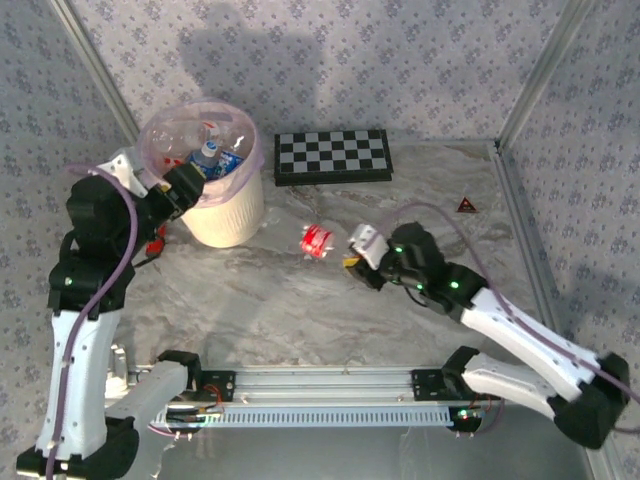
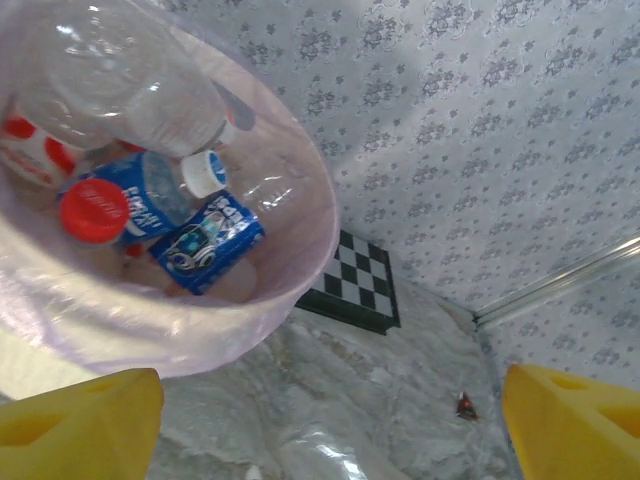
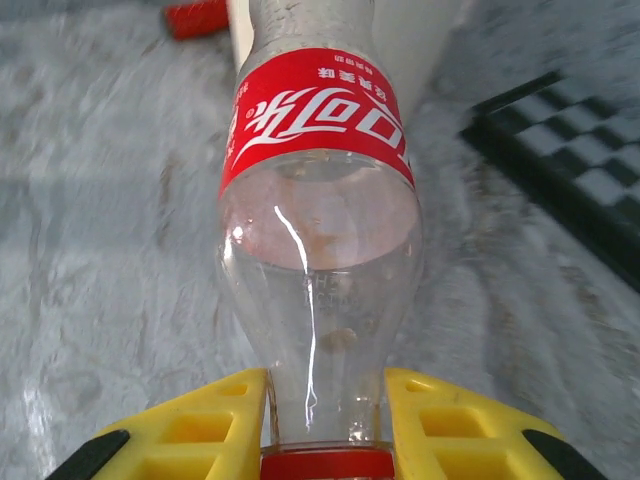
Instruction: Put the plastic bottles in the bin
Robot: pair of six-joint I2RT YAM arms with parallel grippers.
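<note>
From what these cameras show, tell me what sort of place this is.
Probably a robot test cell, not a home: a marble-look table boxed in by patterned panels on aluminium posts, with a mounting rail along its near edge.

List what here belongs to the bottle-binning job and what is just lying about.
Job: bin; bottles already in it; red-labelled bottle, neck clamped in the right gripper; left gripper, open over the bin.
Lying about: chequered board; small red triangle; red object by the bin.
</note>
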